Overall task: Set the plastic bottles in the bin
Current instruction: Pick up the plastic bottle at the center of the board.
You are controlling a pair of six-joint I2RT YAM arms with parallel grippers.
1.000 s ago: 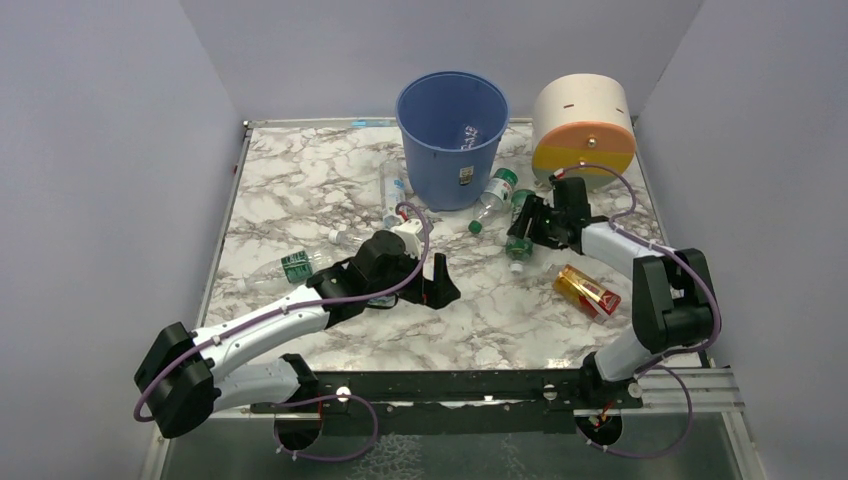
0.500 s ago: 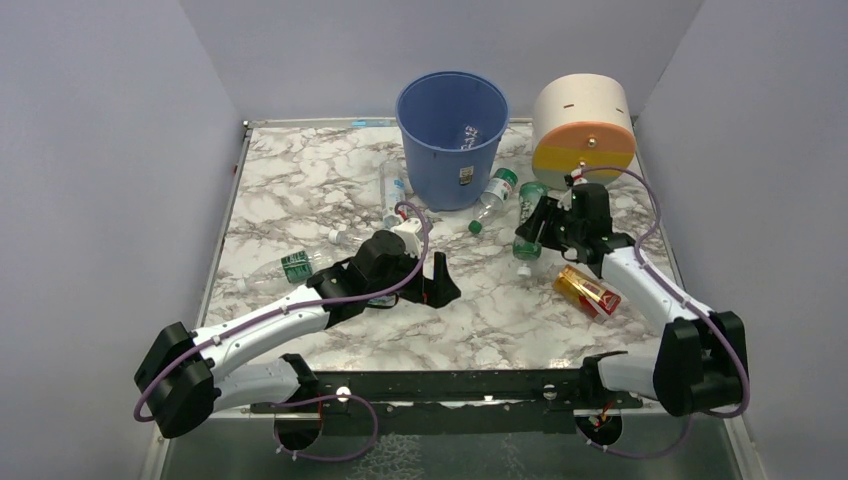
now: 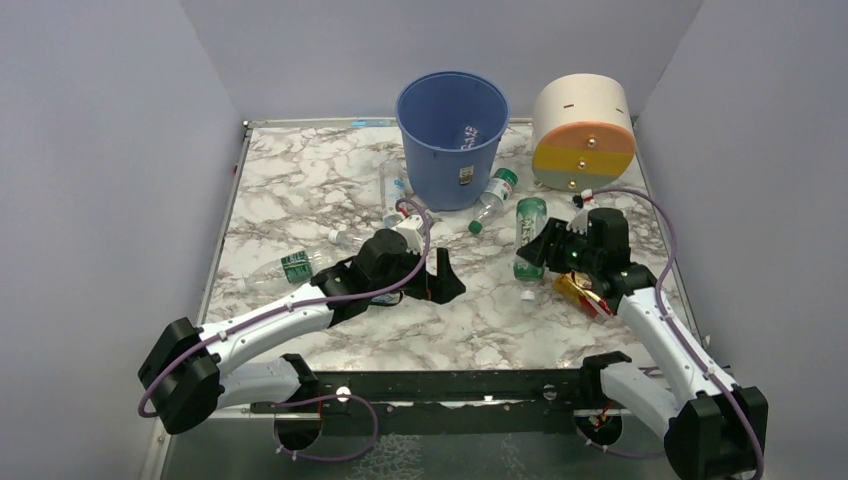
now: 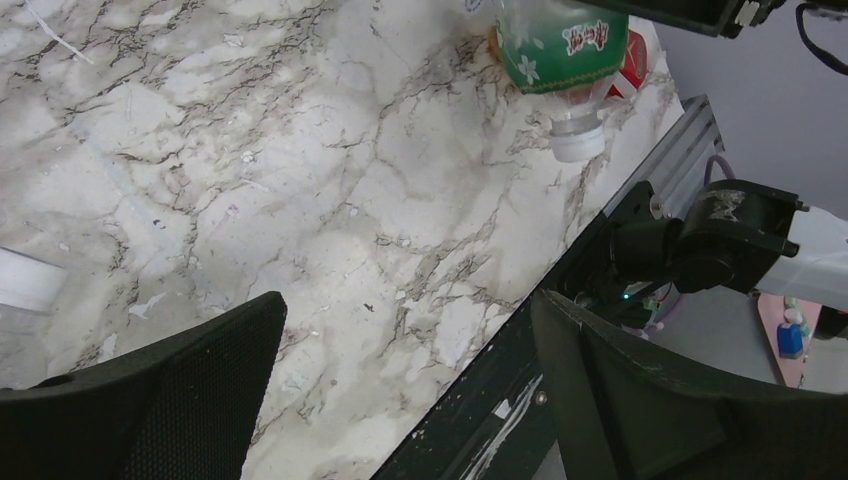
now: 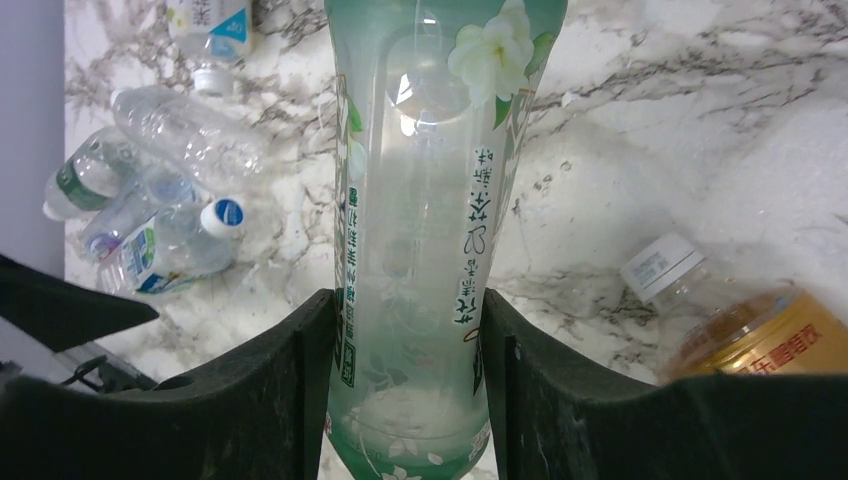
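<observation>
My right gripper [image 3: 537, 256] [image 5: 408, 335] is shut on a clear plastic bottle [image 3: 530, 215] [image 5: 420, 150] with a green flowered label, its white cap [image 3: 528, 295] toward the near edge. The same bottle [image 4: 560, 45] shows at the top of the left wrist view. The blue bin [image 3: 452, 135] stands at the back centre, well beyond that bottle. My left gripper [image 3: 445, 280] [image 4: 408, 300] hovers open over bare marble mid-table with nothing between its fingers. Other plastic bottles lie beside the bin [image 3: 492, 197], left of it [image 3: 392, 188] and at the left [image 3: 296, 266].
A cream drum [image 3: 584, 130] with orange and yellow bands stands at the back right. A red and yellow bottle [image 3: 585, 292] [image 5: 745, 335] lies under my right arm. Several clear bottles [image 5: 160, 250] cluster near my left arm. Grey walls enclose three sides.
My right gripper has shut on the green-labelled bottle and carried it back toward the near edge, away from the bin, as the right arm rose. The left arm has hardly moved.
</observation>
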